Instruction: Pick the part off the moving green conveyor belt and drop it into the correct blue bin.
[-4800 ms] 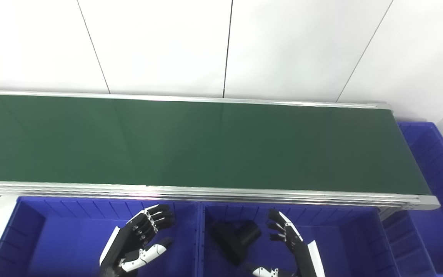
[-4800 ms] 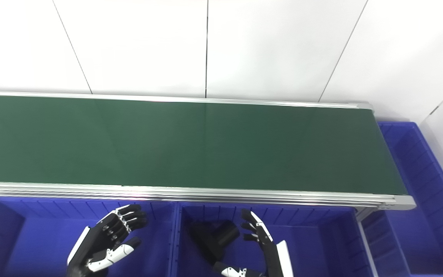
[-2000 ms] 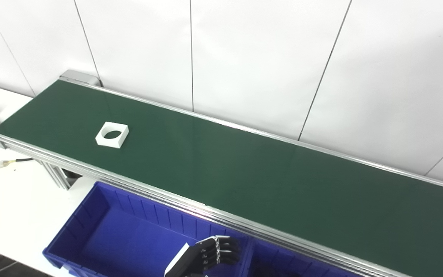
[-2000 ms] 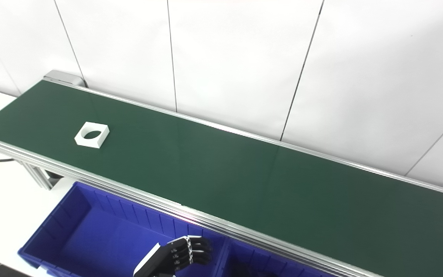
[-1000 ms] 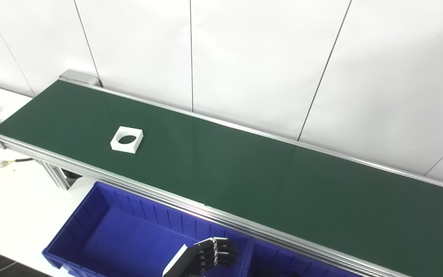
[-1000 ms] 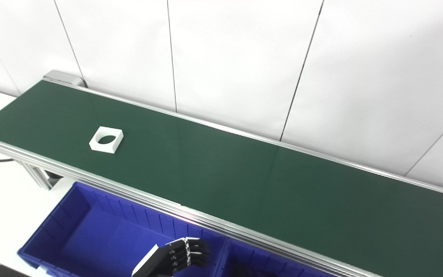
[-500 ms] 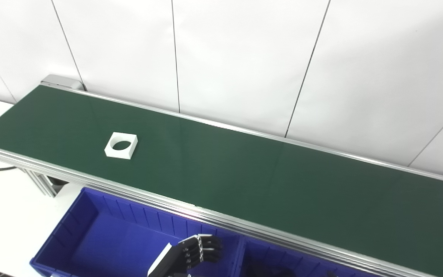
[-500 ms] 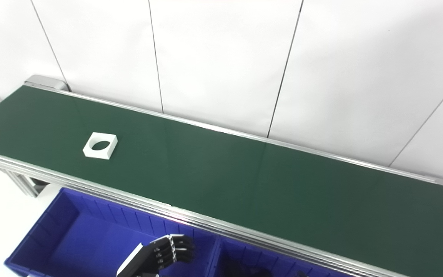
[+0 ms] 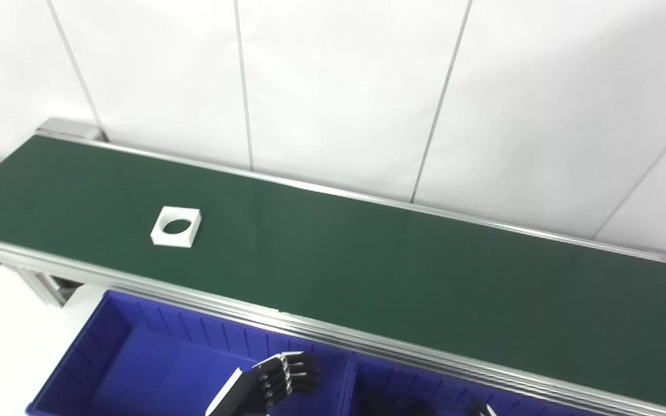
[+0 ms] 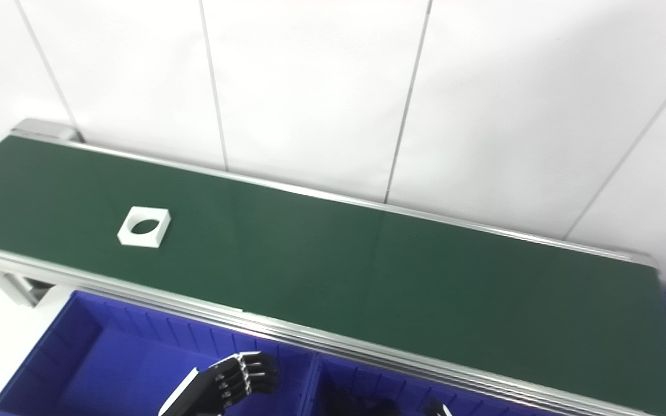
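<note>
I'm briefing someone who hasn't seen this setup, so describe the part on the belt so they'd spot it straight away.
Find the long green conveyor belt running along the white wall, then look toward its left end. The part lies flat there, a small white square block with a large round hole through its middle, the only thing on the belt.

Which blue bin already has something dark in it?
The right bin, beside the divider: a black part lies in it. The left bin only has the left hand above it.
</note>
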`<action>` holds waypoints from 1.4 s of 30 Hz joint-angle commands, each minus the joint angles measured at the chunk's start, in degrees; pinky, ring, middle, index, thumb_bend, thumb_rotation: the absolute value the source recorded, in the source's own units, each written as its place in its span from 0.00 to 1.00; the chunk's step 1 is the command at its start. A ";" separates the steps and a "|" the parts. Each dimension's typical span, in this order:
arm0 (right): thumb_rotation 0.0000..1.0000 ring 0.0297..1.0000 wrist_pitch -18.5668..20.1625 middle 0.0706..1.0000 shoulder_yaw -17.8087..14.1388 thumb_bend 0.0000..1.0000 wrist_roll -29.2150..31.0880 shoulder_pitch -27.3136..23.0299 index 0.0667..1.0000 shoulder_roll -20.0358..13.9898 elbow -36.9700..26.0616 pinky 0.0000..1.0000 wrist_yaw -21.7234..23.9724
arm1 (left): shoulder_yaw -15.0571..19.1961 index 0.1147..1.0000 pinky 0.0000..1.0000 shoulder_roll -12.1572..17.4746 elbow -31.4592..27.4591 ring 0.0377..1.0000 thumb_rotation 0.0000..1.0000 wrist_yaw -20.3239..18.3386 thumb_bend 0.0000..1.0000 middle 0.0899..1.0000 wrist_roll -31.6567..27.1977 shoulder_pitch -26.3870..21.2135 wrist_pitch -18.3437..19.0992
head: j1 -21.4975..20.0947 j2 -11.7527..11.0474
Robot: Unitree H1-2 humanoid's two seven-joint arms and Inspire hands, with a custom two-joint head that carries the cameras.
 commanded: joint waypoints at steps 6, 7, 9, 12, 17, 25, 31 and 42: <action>0.00 0.75 -3.34 0.82 0.30 0.69 -1.38 0.04 0.86 0.68 -1.77 0.66 -1.44 | 0.64 0.69 0.71 0.70 -1.14 0.68 0.00 -1.70 0.61 0.69 -2.43 -1.17 -0.47 | -0.49 0.29; 0.01 0.75 -3.34 0.82 0.40 0.69 -1.47 -0.01 0.86 0.63 -1.81 0.66 -1.60 | 0.70 0.69 0.71 0.75 -1.18 0.68 0.00 -1.78 0.61 0.70 -2.58 -1.26 -0.21 | 0.01 0.20; 0.01 0.75 -3.34 0.82 0.49 0.69 -1.57 -0.05 0.86 0.60 -1.87 0.66 -1.76 | 0.75 0.69 0.71 0.82 -1.71 0.68 0.00 -1.70 0.62 0.70 -2.64 -1.48 0.45 | 0.68 0.28; 0.01 0.75 -3.35 0.82 0.46 0.68 -1.36 -0.08 0.87 0.53 -1.70 0.66 -1.72 | 0.99 0.70 0.72 1.07 -2.82 0.68 0.00 -1.55 0.62 0.70 -2.71 -2.28 1.06 | 1.94 -0.04; 0.00 0.76 -3.34 0.83 0.20 0.67 -0.37 -0.37 0.88 0.20 -0.85 0.67 -1.35 | 2.71 0.71 0.73 1.93 -5.82 0.68 0.00 -1.47 0.62 0.69 -4.09 -4.17 2.10 | 4.24 -0.66; 0.00 0.77 -3.35 0.84 0.43 0.65 1.71 -1.54 0.88 -0.82 0.96 0.69 -1.17 | 7.48 0.70 0.70 3.89 -15.01 0.66 0.00 0.17 0.62 0.67 -6.51 -9.19 3.32 | 8.17 -1.77; 0.00 0.77 -3.35 0.85 0.21 0.62 2.51 -1.95 0.89 -1.68 1.23 0.69 -1.02 | 10.61 0.73 0.68 9.50 -15.34 0.65 0.04 -1.34 0.63 0.69 -3.30 -16.26 -1.58 | 9.70 -2.92; 0.00 0.76 -3.36 0.84 0.82 0.63 3.07 -3.61 0.89 -2.43 2.78 0.67 -0.64 | 13.03 0.78 0.70 16.73 -4.56 0.69 0.14 -3.01 0.70 0.73 -1.77 -31.51 -5.41 | 9.41 -4.38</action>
